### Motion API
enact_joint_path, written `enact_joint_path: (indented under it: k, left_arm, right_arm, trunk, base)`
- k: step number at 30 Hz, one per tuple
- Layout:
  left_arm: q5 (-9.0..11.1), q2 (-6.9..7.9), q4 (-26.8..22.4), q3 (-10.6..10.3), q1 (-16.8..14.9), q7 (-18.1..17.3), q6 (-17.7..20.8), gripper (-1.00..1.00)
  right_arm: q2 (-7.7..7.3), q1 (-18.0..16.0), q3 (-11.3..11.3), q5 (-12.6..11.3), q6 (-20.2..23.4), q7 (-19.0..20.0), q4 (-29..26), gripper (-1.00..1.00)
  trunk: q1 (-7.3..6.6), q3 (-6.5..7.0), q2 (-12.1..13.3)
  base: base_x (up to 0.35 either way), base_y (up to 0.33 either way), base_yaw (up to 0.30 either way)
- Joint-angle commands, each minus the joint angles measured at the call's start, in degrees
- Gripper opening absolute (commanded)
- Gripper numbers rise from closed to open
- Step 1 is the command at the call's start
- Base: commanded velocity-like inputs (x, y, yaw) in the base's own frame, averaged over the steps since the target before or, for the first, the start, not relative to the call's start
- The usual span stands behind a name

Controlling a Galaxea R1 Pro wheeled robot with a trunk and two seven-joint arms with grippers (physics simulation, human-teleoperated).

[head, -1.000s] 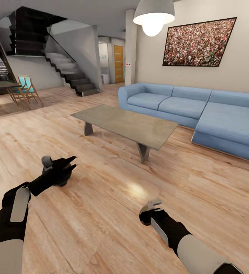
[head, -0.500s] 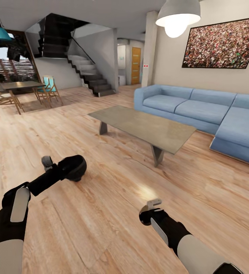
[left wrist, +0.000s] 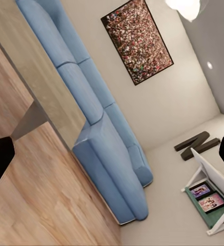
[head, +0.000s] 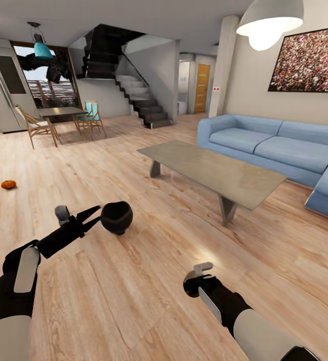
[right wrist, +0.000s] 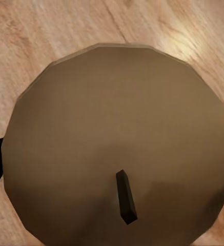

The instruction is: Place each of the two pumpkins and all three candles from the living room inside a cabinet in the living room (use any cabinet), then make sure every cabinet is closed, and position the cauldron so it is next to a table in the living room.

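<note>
You're looking at the cauldron [head: 116,217] sitting upright on the wood floor, matte black, wide mouth up, well apart from the grey-topped table [head: 219,173]. One orange pumpkin [head: 8,184] is lying far off on the floor. A brownish candle [right wrist: 117,159], probably clamped in your right gripper, is showing its flat top and wick.

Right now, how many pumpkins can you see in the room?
1. A small orange pumpkin lies on the wooden floor far to the left, toward the dining chairs. Others may be out of view.
</note>
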Motion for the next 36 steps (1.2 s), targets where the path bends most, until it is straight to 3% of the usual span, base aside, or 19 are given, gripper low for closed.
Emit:
enact_joint_path:
  k: [1, 15, 26, 36]
  left_arm:
    - [0.0, 0.01, 0.0, 0.0, 0.0, 0.0, 0.0, 1.00]
    - [0.0, -0.01, 0.0, 0.0, 0.0, 0.0, 0.0, 1.00]
    - [0.0, -0.01, 1.1, 0.3, 0.0, 0.1, 0.0, 1.00]
    - [0.1, -0.01, 2.1, 0.4, 0.0, 0.1, -0.1, 1.00]
  right_arm:
    - [0.00, 0.0, 0.0, 0.0, 0.0, 0.0, 0.0, -1.00]
    - [0.00, 0.0, 0.0, 0.1, 0.0, 0.0, 0.0, -1.00]
    - [0.00, 0.0, 0.0, 0.1, 0.0, 0.1, -0.1, -1.00]
    - [0.00, 0.0, 0.0, 0.1, 0.0, 0.0, -0.1, -1.00]
  trunk:
    - [0.00, 0.04, 0.0]
    - [0.00, 0.50, 0.0]
    - [0.00, 0.87, 0.0]
    - [0.00, 1.20, 0.0]
  base:
    - [0.000, 0.000, 0.270]
    - [0.000, -0.013, 0.270]
    - [0.204, -0.186, 0.271]
    - [0.051, -0.019, 0.271]
